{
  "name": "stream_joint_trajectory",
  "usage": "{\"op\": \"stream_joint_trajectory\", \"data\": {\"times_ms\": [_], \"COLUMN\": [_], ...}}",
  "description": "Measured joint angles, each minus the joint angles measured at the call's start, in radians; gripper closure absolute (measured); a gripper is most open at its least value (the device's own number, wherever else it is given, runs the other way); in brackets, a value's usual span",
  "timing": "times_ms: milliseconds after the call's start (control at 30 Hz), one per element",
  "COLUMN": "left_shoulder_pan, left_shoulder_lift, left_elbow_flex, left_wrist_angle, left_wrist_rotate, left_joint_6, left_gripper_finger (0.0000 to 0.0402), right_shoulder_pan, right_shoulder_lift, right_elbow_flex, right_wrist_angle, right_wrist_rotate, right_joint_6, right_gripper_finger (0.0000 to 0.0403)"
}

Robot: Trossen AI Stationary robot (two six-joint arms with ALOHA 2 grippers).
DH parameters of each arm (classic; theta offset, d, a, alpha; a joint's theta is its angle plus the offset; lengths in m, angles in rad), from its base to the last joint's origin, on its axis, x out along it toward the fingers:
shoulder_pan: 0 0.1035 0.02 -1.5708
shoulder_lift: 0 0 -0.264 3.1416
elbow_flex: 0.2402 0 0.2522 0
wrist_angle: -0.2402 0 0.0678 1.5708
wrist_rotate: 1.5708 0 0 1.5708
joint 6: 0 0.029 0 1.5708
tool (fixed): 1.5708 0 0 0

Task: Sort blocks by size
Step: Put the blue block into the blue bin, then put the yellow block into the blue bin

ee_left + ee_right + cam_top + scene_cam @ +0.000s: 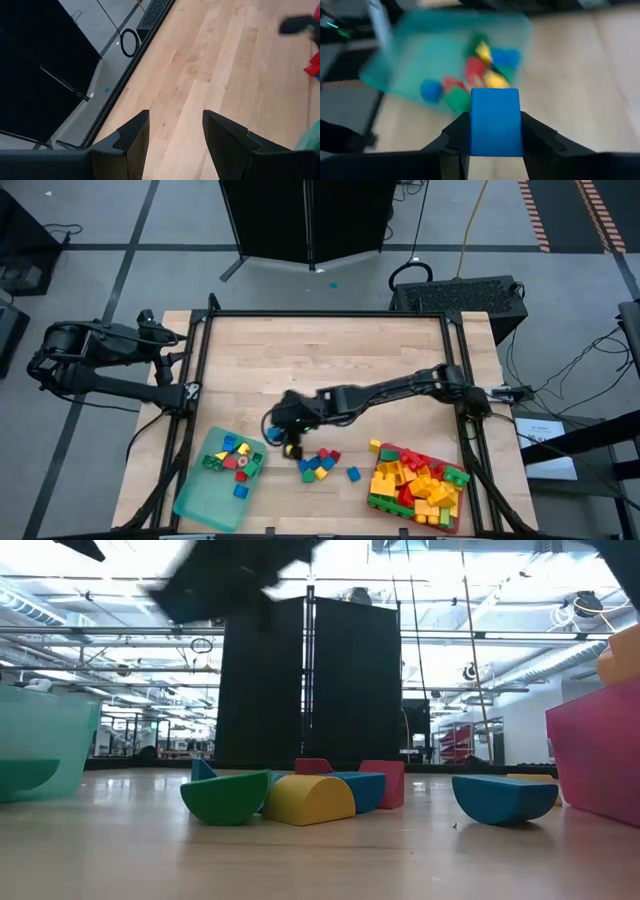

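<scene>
Small blue block (495,122), smooth-faced and square, clamped between the right gripper (495,145) fingers above the table (330,355), near the teal tray (195,500). Left gripper (175,132), at the table's left edge, stands open and empty. Tray contents appear blurred; loose blocks (322,465) lie beside.
</scene>
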Motion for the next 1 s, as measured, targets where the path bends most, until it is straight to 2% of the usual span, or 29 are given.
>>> {"op": "stream_joint_trajectory", "data": {"times_ms": [167, 300, 400, 600, 667, 767, 833, 900, 1000], "left_shoulder_pan": [0.0, 0.0, 0.0, 0.0, 0.0, 0.0, 0.0, 0.0, 0.0], "left_shoulder_lift": [0.0, 0.0, 0.0, 0.0, 0.0, 0.0, 0.0, 0.0, 0.0], "left_elbow_flex": [0.0, 0.0, 0.0, 0.0, 0.0, 0.0, 0.0, 0.0, 0.0], "left_wrist_angle": [0.0, 0.0, 0.0, -0.01, -0.01, -0.011, -0.011, -0.011, -0.011], "left_wrist_rotate": [0.0, 0.0, 0.0, 0.001, 0.002, 0.002, 0.002, 0.003, 0.003], "left_joint_6": [0.0, -0.001, -0.007, -0.025, -0.025, -0.025, -0.025, -0.024, -0.023], "left_gripper_finger": [0.0214, 0.0214, 0.0214, 0.0214, 0.0214, 0.0214, 0.0214, 0.0214, 0.0214], "right_shoulder_pan": [-0.007, -0.02, -0.034, -0.041, -0.037, -0.034, -0.04, -0.045, -0.053], "right_shoulder_lift": [0.204, 0.366, 0.401, 0.412, 0.412, 0.413, 0.413, 0.413, 0.41], "right_elbow_flex": [0.263, 0.473, 0.455, 0.452, 0.452, 0.46, 0.461, 0.461, 0.461], "right_wrist_angle": [0.044, 0.039, 0.133, 0.1, 0.098, 0.097, 0.101, 0.099, 0.077], "right_wrist_rotate": [-0.092, -0.258, -0.338, -0.317, -0.283, -0.261, -0.256, -0.255, -0.255], "right_joint_6": [-0.039, -0.048, 0.019, -0.01, -0.037, -0.043, -0.022, -0.008, -0.003], "right_gripper_finger": [0.0287, 0.0287, 0.0287, 0.0285, 0.025, 0.0177, 0.0146, 0.0135, 0.0142]}}
